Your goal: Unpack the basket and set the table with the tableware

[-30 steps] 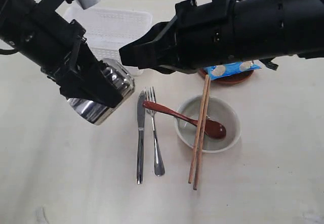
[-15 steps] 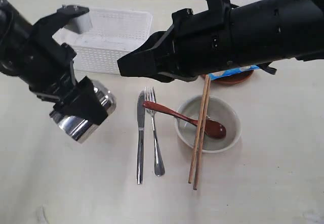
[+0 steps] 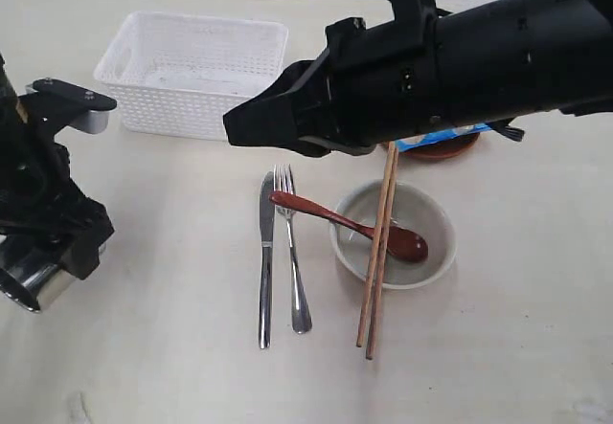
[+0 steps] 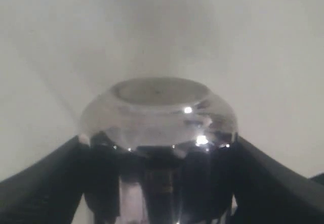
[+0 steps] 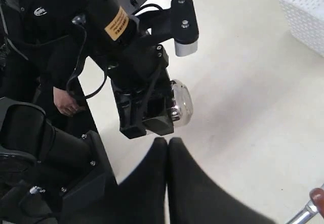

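Note:
My left gripper (image 3: 43, 261) is shut on the steel cup (image 3: 27, 285) at the far left of the table (image 3: 172, 367), held above the surface. In the left wrist view the cup (image 4: 159, 113) fills the gap between both fingers. The white basket (image 3: 196, 72) stands at the back left. A knife (image 3: 265, 261) and fork (image 3: 292, 252) lie side by side in the middle. The red-brown spoon (image 3: 354, 225) rests across the fork and into the speckled bowl (image 3: 431, 252), with two chopsticks (image 3: 379, 252) lying over the bowl. My right gripper (image 3: 235, 122) hovers shut and holding nothing above the middle.
A blue crisp bag (image 3: 436, 137) lies on the round brown plate (image 3: 436, 151) at the back right, mostly hidden by my right arm. In the right wrist view the left arm, its cup (image 5: 181, 102) and a corner of the basket (image 5: 304, 11) show over the tabletop.
My left gripper has carried the steel cup from beside the basket leftward and down toward the table's left edge. The right arm has barely moved.

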Controlling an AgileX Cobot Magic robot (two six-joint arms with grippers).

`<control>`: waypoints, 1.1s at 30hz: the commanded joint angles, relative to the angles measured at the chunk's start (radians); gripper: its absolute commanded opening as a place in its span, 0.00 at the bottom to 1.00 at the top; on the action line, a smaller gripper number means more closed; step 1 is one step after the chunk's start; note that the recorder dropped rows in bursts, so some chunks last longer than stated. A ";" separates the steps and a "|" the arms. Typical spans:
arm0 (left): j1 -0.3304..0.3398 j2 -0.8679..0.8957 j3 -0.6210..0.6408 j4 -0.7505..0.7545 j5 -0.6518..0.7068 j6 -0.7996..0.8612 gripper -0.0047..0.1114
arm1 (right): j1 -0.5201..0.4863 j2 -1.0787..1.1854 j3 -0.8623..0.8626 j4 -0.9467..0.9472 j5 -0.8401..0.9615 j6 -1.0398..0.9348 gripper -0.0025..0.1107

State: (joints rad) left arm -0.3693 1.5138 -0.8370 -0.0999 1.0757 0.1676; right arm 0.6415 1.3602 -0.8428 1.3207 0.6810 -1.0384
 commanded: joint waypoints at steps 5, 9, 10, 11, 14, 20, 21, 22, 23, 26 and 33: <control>-0.003 0.108 -0.099 -0.001 0.145 -0.011 0.04 | 0.003 0.000 -0.005 -0.024 0.058 0.007 0.02; -0.003 0.118 -0.119 0.006 0.145 -0.007 0.04 | 0.003 0.000 -0.005 -0.054 0.061 0.016 0.02; -0.003 0.118 -0.129 0.011 0.145 -0.007 0.04 | 0.003 0.000 -0.005 -0.067 0.061 0.023 0.02; -0.003 0.118 -0.140 0.013 0.145 -0.002 0.04 | 0.003 0.000 -0.005 -0.075 0.061 0.023 0.02; -0.003 0.106 -0.149 -0.025 0.143 0.011 0.04 | 0.003 0.000 -0.005 -0.095 0.087 0.033 0.02; -0.003 0.054 -0.149 -0.122 -0.128 -0.027 0.04 | 0.076 -0.007 0.010 -0.221 0.056 0.058 0.02; -0.003 0.041 -0.149 -0.145 -0.162 -0.030 0.04 | 0.088 -0.008 0.010 -0.252 0.040 0.087 0.02; -0.003 0.033 -0.149 -0.158 -0.183 -0.030 0.04 | 0.098 -0.008 0.010 -0.274 0.027 0.108 0.02; -0.003 0.028 -0.149 -0.165 -0.196 -0.030 0.04 | 0.105 -0.008 0.010 -0.298 0.013 0.130 0.02; -0.003 0.042 -0.147 -0.140 -0.194 -0.030 0.04 | 0.108 -0.008 0.010 -0.324 -0.018 0.153 0.02; -0.003 0.110 -0.054 -0.111 -0.290 -0.050 0.04 | 0.108 -0.008 0.010 -0.325 -0.015 0.162 0.02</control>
State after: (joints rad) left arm -0.3693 1.6146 -0.9314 -0.2186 0.8599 0.1450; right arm 0.7454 1.3602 -0.8342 0.9999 0.6684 -0.8855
